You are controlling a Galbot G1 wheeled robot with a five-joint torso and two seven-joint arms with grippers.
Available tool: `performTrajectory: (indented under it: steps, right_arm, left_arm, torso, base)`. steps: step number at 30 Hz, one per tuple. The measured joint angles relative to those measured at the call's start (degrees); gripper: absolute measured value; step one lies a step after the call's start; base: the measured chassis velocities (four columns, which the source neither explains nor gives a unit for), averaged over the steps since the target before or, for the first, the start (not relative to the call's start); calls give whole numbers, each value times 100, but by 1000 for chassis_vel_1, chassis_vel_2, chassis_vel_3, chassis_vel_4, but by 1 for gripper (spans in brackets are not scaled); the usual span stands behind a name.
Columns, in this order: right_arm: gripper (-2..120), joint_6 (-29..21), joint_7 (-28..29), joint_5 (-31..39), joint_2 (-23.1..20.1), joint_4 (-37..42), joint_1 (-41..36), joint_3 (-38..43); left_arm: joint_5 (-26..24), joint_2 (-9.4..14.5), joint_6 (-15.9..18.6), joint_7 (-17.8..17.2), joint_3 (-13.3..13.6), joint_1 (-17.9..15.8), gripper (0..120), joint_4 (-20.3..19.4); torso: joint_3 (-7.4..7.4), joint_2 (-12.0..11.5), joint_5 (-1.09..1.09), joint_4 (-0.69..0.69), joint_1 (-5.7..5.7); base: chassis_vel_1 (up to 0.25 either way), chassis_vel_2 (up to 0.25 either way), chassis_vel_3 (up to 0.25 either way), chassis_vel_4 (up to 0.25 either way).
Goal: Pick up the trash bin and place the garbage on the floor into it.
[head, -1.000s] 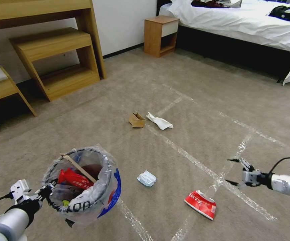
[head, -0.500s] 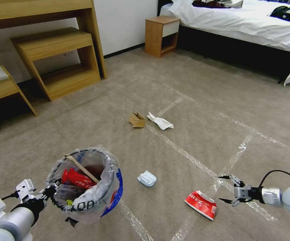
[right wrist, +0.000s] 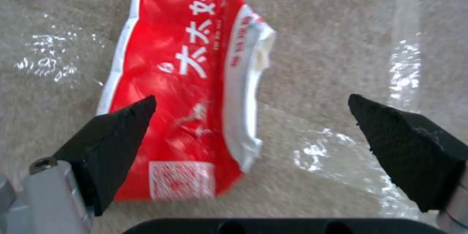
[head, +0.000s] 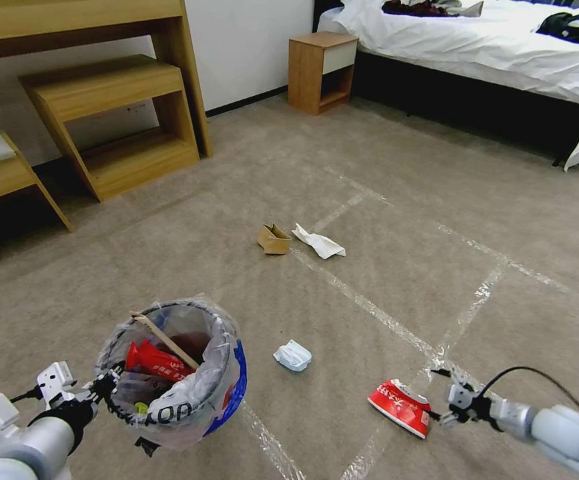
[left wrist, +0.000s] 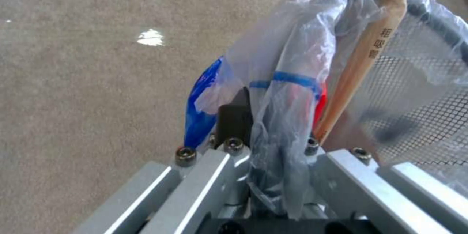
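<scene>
Lower left of the head view: left gripper (head: 106,387) with jaws pinched on the rim and plastic liner of the trash bin (head: 176,373), holding it clear of the floor (head: 369,200). The left wrist view shows the liner bunched between the jaws.

Inside the bin: a red wrapper (head: 156,360), a thin wooden stick (head: 164,340) leaning across the opening, and pale crumpled material.

Lower right of the head view: right gripper (head: 438,400) low over the carpet, just beside the right edge of a red packet (head: 400,407) that lies flat on a tape line. In the right wrist view the jaws are spread wide, one black fingertip (right wrist: 117,131) over the packet, the other over bare carpet and tape.

Loose garbage on the floor: pale-blue crumpled paper (head: 293,355) in the lower centre, between bin and packet. Cardboard scrap (head: 273,239) and white paper (head: 319,243) lie side by side at frame centre, well apart from both grippers.
</scene>
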Motion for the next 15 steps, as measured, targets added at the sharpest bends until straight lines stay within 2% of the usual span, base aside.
performTrajectory:
  steps: [7,15]
  right_arm:
    - [100,-72,113,57,375,-327,268,-216]
    - [100,-201,229,439,845,-684,817,-555]
  left_arm:
    - [41,-27,-6,13,-24,40,0,23]
    - [48,-16,-15,26,-66,55,0,55]
  torso:
    - [0,0,1,0,0]
    - [0,0,1,1,0]
  base:
    - [0,0,0,0]
    - [0,0,0,0]
